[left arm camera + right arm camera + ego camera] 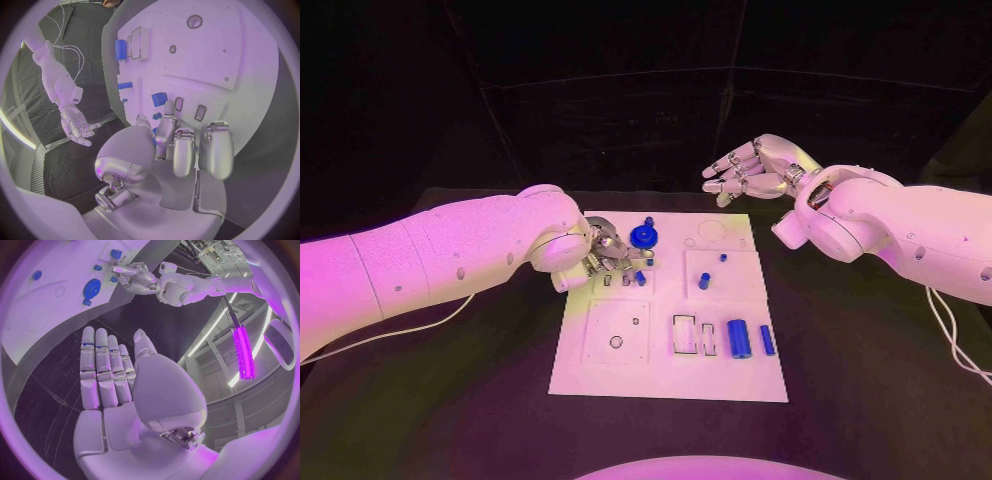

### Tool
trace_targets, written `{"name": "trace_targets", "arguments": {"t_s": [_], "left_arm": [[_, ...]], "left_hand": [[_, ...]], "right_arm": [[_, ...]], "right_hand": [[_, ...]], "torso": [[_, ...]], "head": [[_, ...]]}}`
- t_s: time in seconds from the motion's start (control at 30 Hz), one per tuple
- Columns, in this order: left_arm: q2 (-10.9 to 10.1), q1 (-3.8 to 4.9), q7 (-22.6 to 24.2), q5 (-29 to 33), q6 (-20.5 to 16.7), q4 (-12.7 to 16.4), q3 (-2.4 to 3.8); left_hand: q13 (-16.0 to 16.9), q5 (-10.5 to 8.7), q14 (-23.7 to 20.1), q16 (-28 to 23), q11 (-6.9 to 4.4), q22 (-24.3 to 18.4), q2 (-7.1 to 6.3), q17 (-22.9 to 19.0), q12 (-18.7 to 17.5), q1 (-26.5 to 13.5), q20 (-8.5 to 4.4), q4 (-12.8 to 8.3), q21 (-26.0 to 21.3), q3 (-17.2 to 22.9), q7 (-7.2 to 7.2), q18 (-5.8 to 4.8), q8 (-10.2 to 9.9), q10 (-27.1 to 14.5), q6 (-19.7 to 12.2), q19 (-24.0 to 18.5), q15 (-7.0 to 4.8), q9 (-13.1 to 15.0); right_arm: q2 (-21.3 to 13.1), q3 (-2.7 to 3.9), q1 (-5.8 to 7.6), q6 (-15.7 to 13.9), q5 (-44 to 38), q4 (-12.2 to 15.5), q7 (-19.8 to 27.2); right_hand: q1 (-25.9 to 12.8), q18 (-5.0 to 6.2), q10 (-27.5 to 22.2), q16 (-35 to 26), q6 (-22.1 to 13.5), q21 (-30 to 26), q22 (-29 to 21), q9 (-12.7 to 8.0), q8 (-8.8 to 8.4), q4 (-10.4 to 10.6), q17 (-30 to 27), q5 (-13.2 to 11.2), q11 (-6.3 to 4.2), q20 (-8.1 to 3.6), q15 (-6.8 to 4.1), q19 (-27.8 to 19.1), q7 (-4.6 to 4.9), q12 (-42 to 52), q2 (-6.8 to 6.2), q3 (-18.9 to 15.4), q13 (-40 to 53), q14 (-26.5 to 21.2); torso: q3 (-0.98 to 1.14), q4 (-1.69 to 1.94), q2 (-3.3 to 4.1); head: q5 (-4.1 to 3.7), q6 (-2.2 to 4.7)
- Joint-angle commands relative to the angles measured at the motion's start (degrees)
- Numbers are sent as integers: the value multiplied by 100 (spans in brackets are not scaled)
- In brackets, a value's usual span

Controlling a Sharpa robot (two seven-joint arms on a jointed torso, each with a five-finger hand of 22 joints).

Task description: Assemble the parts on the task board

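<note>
the task board (668, 375) is a white plate lying in the middle of the black desk (459, 400). no writing or label can be read on it. near its far edge stands a blue gear (643, 236), round with a small knob on top. a small blue peg (705, 281) stands in a raised square block toward the middle of the board. at the near right part, a blue cylinder (738, 338) and a thinner blue bar (767, 340) lie side by side, just beside two upright rectangular slots (694, 335). on the near left part there is a plate with a round hole (616, 342).

the left hand (606, 255) is over the far left part of the board, close to the gear, its fingers (215, 150) bent downward above small slots; i cannot tell if they hold anything. the right hand (756, 168) is in the air beyond the far right corner of the board, well apart from it, fingers (103, 367) straight, close together and holding nothing.
</note>
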Motion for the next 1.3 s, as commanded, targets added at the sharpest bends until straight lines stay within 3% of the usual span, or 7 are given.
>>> {"name": "trace_targets", "arguments": {"t_s": [0.03, 0.27, 0.57, 1.3], "left_arm": [[9, 7, 92, 40, -11, 0, 4], [11, 7, 100, 41, -23, -5, 4], [16, 7, 123, 41, -11, 2, 4], [8, 8, 197, 40, -122, -18, 4]], "left_hand": [[-15, -13, 605, 18, 43, 516, -7, 1509, -25, 81, 54, -36, -26, 11, -14, -43, -47, -14, 38, 164, 42, -12], [-15, -13, 605, 18, 44, 510, -11, 1509, -26, 85, 54, -39, -30, 10, -13, -41, -54, -15, 39, 161, 42, -18], [-77, -13, 605, 18, 76, 514, -6, 1509, -86, 108, 68, -51, -30, 3, 29, -43, -193, -56, -35, 161, 64, -126], [-88, -13, 605, 18, 100, 507, -4, 1509, -99, 147, 86, -78, -37, 5, 57, -41, -286, -63, -55, 157, 85, -213]], "right_arm": [[1, 4, 12, 10, 7, 7, 38], [-3, 4, 12, 7, 7, 7, 36], [-5, 4, 12, 5, 7, 9, 37], [6, 4, 12, 6, 7, -7, 39]], "right_hand": [[-12, 29, -39, -29, -24, -19, -5, 6, 36, 14, -8, 27, 17, 39, 12, -8, 11, 13, 24, -34, -6, -46], [-12, 29, -39, -29, -24, -19, -5, 6, 36, 14, -8, 27, 17, 39, 12, -8, 11, 13, 24, -34, -6, -46], [-12, 29, -39, -29, -24, -19, -5, 6, 36, 14, -8, 27, 17, 39, 12, -8, 11, 13, 24, -34, -6, -46], [-12, 29, -39, -29, -24, -19, -5, 6, 36, 14, -8, 27, 17, 39, 12, -8, 11, 13, 24, -34, -6, -46]], "torso": [[0, 0, 1], [0, -1, 1], [-1, -1, 1], [0, 1, 0]], "head": [[-10, 2], [-59, 11], [-48, 1], [-63, 4]]}}
